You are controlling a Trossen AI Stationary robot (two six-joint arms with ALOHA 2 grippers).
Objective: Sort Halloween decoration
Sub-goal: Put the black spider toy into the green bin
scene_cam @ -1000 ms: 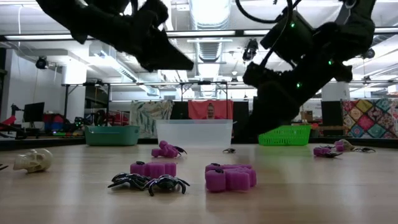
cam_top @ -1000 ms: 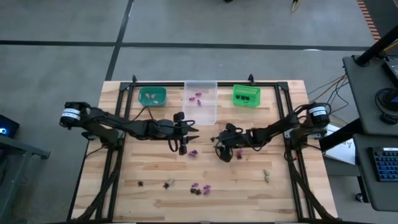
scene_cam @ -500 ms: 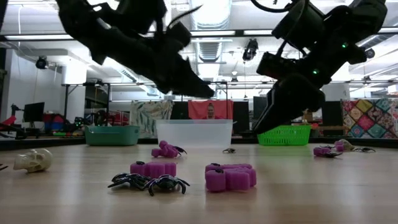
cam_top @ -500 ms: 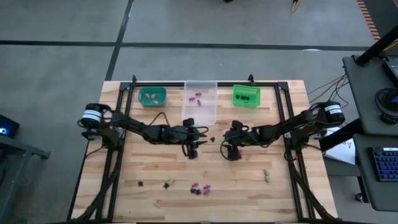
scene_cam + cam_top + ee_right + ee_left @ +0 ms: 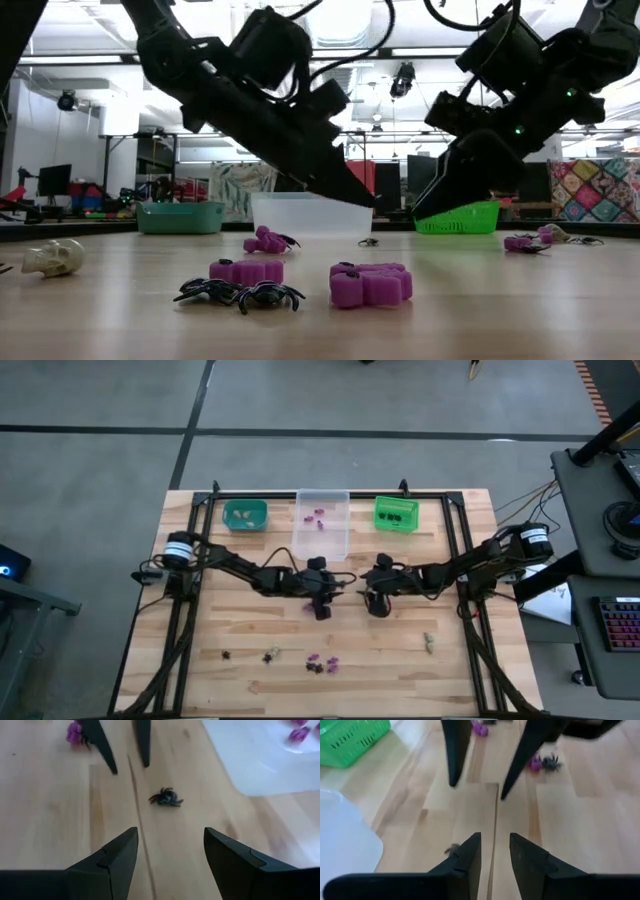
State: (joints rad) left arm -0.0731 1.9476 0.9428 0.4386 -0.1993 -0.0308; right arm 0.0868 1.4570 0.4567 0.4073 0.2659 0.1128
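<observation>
Wooden table [image 5: 250, 680], slatted top, both arms reaching to its centre from opposite sides.

Left arm, gripper [image 5: 322, 604]: fingers part-open with a narrow gap and nothing between them in the left wrist view [image 5: 494, 851]. In the low view [image 5: 352, 198] the tips point down, clear of the tabletop.

Right arm, gripper [image 5: 377, 603]: jaws spread wide and empty, plain in the right wrist view [image 5: 170, 845]. It faces the left gripper; the two tips stand near each other but apart.

Clear bin [image 5: 322, 525] lies beyond both grippers, between the teal bin [image 5: 245, 514] and the green bin [image 5: 396, 513]. Purple trinkets [image 5: 318, 514] sit inside the clear one; dark shapes [image 5: 396, 516] show in the green one, too small to identify. Contents of the teal bin cannot be made out.

Black spider [image 5: 166, 797] lies on the wood ahead of the right jaws, between the two grippers, untouched. The left wrist view shows a small blurred dark speck [image 5: 452, 850] beside its left finger.

Purple piece with a spider [image 5: 77, 734] lies past the left gripper's tips, partly cut off. Loose purple and black trinkets [image 5: 320, 663] lie well short of both jaws, with a pale skull [image 5: 55, 258] near the low camera.
</observation>
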